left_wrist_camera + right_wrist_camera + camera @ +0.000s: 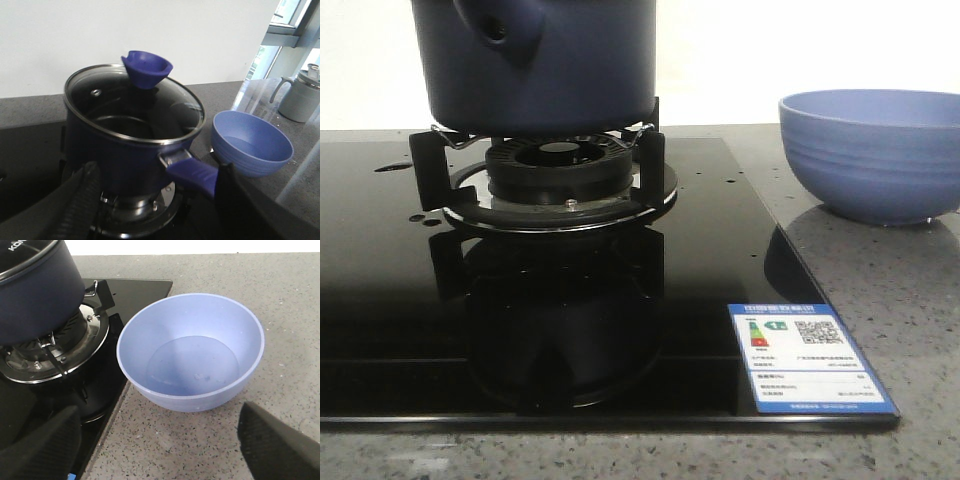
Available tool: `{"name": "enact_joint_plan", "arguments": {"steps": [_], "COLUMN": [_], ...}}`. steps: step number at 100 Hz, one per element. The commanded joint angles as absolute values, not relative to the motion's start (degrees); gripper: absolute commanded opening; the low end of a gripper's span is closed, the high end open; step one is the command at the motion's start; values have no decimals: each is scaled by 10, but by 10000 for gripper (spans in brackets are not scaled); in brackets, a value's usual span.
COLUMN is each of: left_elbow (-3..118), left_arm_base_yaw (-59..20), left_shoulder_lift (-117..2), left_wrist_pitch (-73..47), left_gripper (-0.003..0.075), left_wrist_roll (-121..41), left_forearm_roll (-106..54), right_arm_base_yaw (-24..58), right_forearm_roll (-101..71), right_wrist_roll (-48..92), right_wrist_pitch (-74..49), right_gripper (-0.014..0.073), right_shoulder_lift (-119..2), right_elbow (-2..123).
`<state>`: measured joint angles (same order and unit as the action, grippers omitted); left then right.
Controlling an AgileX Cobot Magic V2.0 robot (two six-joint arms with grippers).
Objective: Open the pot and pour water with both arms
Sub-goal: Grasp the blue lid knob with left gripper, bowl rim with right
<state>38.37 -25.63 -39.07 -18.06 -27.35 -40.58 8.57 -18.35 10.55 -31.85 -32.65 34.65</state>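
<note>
The dark navy pot [540, 60] stands on the burner stand [555, 180], its hollow stub handle facing the front camera. In the left wrist view the pot [125, 155] carries a glass lid [135, 107] with a blue knob [146, 68], and its blue handle [192, 175] points toward my left gripper [155, 200]. That gripper is open, its fingers either side of the handle, not touching it. My right gripper [157, 445] is open and empty over the countertop, just short of the light-blue bowl [192, 352]. Neither gripper shows in the front view.
The black glass hob [520, 330] has an energy label [810, 358] at its front right corner. The light-blue bowl [875, 155] sits on the grey speckled counter to the right of the hob. A grey jug [302, 95] stands farther off beyond the bowl.
</note>
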Motion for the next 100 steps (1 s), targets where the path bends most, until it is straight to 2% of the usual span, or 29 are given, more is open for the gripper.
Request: {"name": "enact_joint_plan", "arguments": {"steps": [1,22,41,58,100], "left_elbow": [418,473,545,598,640], "left_arm_base_yaw": [-287,-327,-327,-327,-326], "left_shoulder_lift": [-435,-549,-649,-724,-790], "left_wrist_pitch": [-100,-35,-12,-6,51], "left_gripper": [431,434,510,519,517], "left_wrist_roll": [-295,-321,-325,-330,-331], "left_forearm_roll": [-424,-410,-405,-405,-404], "right_arm_base_yaw": [86,86,86,86,86], "right_forearm_roll": [-187,-187,-187,-187,-187], "right_wrist_roll": [112,112,112,112,112], "right_wrist_pitch": [-274,-274,-274,-274,-274], "right_gripper": [585,585,585,585,585], "right_shoulder_lift": [-333,-333,-333,-333,-333], "right_elbow": [367,367,367,367,367]}}
